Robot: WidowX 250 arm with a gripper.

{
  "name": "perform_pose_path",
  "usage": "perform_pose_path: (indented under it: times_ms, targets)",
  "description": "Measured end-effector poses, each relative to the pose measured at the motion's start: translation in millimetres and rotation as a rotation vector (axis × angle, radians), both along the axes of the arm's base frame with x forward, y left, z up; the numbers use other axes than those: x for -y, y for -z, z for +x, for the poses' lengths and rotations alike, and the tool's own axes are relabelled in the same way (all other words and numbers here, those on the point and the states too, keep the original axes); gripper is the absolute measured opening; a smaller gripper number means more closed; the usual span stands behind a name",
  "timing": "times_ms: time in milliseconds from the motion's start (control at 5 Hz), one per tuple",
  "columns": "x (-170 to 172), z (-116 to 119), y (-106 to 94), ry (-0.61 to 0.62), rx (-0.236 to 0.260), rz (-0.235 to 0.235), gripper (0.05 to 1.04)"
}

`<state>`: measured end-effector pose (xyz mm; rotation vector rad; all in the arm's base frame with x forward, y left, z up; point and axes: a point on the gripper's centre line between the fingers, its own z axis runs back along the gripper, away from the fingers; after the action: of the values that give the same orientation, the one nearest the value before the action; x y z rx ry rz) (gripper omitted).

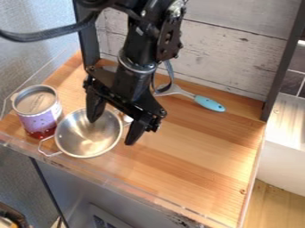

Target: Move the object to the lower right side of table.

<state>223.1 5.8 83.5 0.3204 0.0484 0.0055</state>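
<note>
One wire handle (52, 154) juts from the steel bowl (88, 139), left of the fingers; the bowl is probably the object to shift. Spread wide, the gripper (111, 132) has one finger over the bowl's interior and the other outside its right rim, a stance that suits pinching the wall. Left of both fingers, the purple can (39, 111) sits close beside the bowl, so lifting rightward should spare it. Behind the fingers to the right, the blue-handled utensil (208, 103) lies on the table (196, 156), away from the likely front-right path.
</note>
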Motion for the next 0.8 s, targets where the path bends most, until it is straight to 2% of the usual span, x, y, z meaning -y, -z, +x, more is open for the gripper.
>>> perform_pose_path:
  times_ms: [200, 400, 800]
  targets:
    - [0.3, -1.0, 5.1, 0.0, -0.022, 0.001, 0.999]
    - [-6.2, 11.7, 4.8, -0.02, 0.001, -0.026, 0.999]
    - [-30.7, 46.7, 1.5, -0.031, 0.081, -0.084, 0.999]
